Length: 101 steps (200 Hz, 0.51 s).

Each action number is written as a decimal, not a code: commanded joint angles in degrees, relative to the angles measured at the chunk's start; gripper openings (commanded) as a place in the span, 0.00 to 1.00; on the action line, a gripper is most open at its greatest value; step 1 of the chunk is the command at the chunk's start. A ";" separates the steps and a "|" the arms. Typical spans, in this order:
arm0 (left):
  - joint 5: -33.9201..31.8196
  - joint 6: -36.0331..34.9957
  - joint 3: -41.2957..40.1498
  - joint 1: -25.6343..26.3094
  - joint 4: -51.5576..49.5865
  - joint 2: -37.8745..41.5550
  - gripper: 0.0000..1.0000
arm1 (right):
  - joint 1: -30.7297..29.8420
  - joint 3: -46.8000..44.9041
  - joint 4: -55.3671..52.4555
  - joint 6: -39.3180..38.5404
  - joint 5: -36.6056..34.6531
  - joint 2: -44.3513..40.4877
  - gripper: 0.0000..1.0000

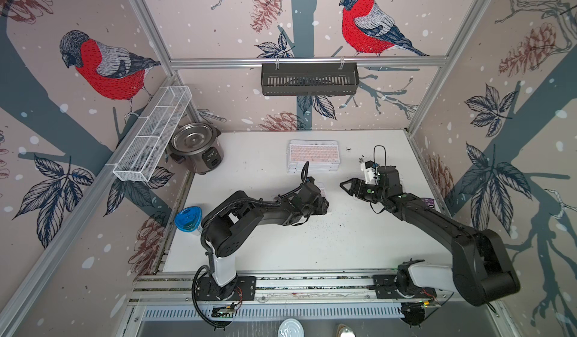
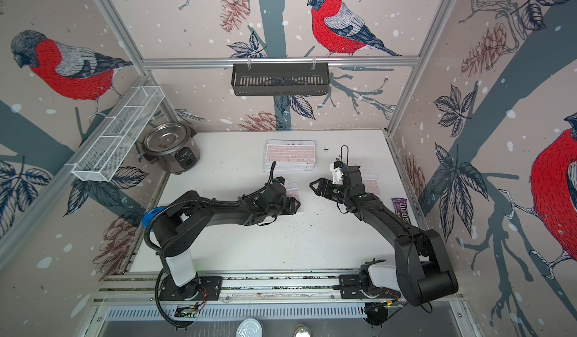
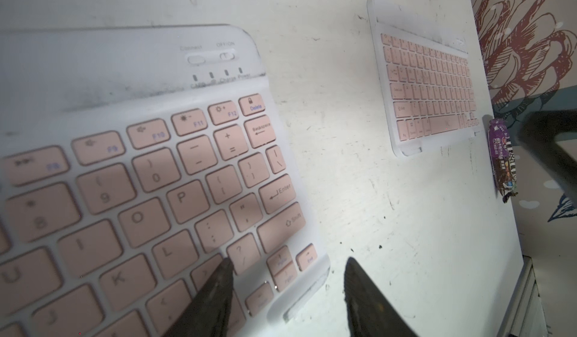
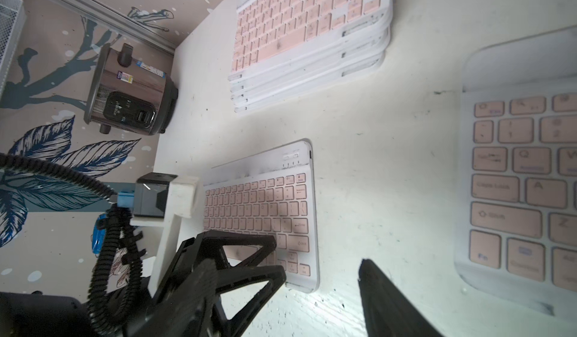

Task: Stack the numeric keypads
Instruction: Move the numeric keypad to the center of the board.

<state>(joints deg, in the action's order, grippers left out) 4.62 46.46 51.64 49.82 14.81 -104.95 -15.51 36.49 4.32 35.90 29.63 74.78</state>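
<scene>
Closest to my left wrist camera: loose keypad (image 3: 156, 179), lying flat as far as I can see on the surface (image 1: 281, 241), mid-surface in front of the stack. Left end effector (image 3: 288, 262) straddles its arrow-key corner with the fingers apart. One finger (image 3: 218, 288) is down on the keys by the "?" key, the other finger (image 3: 368, 298) is off the edge over bare surface. Nothing clamped. My read: setup to tip that edge up or drag it, since the thing looks too thin and flat to pinch straight from above. Right end effector (image 1: 342, 183) hangs open and empty across the gap, tips pointed toward the same keypad, probably to catch it once it lifts. Stack (image 1: 313, 156) sits back centre, about five deep, likely parked there to keep the middle free for both arms. Second loose keypad (image 2: 370, 185) lies flat under my right arm by the right edge, near a candy bar (image 2: 402, 210), so by my count two remain to add. Look: thin white frames, rounded corners, pink keys facing up, grey smudges along the top strip, all one size. Stack edges are slightly stepped, not flush.
</scene>
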 commanded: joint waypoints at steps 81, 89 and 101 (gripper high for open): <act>2.28 0.48 -10.40 -12.16 -12.79 21.31 0.58 | -0.22 3.96 -1.42 -4.42 6.59 8.52 0.74; 2.57 -0.11 -11.42 -14.36 -13.28 22.38 0.58 | -0.49 4.49 -1.16 -4.59 7.30 9.71 0.74; 3.69 -0.87 -12.66 -17.82 -13.70 23.56 0.58 | -1.07 5.50 -1.45 -4.94 7.47 11.31 0.74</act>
<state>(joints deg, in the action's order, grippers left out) 6.28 47.46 40.97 36.64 3.05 -83.61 -15.81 40.38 2.57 32.67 34.35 83.85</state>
